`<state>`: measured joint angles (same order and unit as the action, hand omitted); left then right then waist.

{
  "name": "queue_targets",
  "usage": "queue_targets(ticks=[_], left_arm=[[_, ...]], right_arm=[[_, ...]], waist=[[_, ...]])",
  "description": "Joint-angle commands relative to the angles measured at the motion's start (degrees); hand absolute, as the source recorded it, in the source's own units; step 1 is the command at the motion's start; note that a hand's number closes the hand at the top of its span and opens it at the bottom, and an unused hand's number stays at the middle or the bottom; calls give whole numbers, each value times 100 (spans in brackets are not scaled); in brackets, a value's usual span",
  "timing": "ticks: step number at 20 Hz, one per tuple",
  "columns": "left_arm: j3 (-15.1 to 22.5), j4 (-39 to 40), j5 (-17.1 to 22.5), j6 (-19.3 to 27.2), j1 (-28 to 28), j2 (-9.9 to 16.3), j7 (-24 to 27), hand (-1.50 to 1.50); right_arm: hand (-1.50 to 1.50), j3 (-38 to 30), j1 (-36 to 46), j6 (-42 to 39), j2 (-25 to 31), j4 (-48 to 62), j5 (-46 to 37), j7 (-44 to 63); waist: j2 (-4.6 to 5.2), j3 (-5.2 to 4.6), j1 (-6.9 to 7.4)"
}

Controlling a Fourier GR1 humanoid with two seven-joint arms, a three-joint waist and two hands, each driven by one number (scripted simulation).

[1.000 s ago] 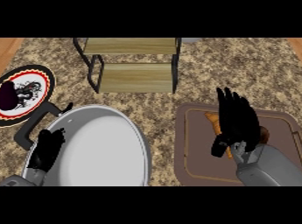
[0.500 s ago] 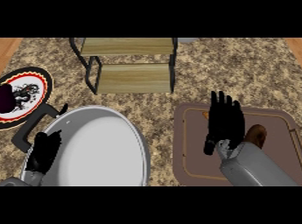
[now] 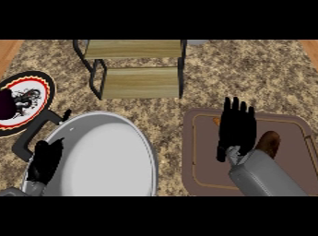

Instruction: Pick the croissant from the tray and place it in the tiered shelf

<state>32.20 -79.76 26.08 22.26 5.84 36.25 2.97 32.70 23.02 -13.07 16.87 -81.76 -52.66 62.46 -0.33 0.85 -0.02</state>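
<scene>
Countertop (image 3: 270, 73), speckled stone, runs under everything. Large white pan (image 3: 107, 156) sits at lower left, its dark handle pointing up and left; my left hand (image 3: 44, 159) rests beside its left rim, fingers straight and up, holding nothing. Tiered shelf (image 3: 137, 69), wooden boards on a black frame, stands at the far side, up and left of my working hand and well apart from it. Brown tray (image 3: 202, 152) lies at lower right. Patterned round plate (image 3: 18, 103) sits at far left.

My right hand (image 3: 236, 129) hangs over the tray's middle, fingers straight and spread, pointing away from me, gripping nothing. Croissant (image 3: 268, 143) is on the tray just under my right hand, toward its left side, mostly hidden by the hand. Its long axis looks to run roughly toward and away from me, a little tilted, though only part shows.

Judgement: right hand is far the nearer. Fingertips lie beyond the pastry, so the hand needs to draw back and shift left before closing.
</scene>
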Motion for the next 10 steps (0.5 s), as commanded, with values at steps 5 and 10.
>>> queue_targets(ticks=[5, 10], left_arm=[[22, 359, 72, -343, 263, -283, 3, 0], [113, 223, 28, -309, 23, -328, 281, 0]], right_arm=[[-150, -227, -245, -326, -107, 138, -381, 439], [-150, -600, -230, -138, 35, 615, -531, -171]], waist=[[34, -88, -53], [38, -87, -4]])
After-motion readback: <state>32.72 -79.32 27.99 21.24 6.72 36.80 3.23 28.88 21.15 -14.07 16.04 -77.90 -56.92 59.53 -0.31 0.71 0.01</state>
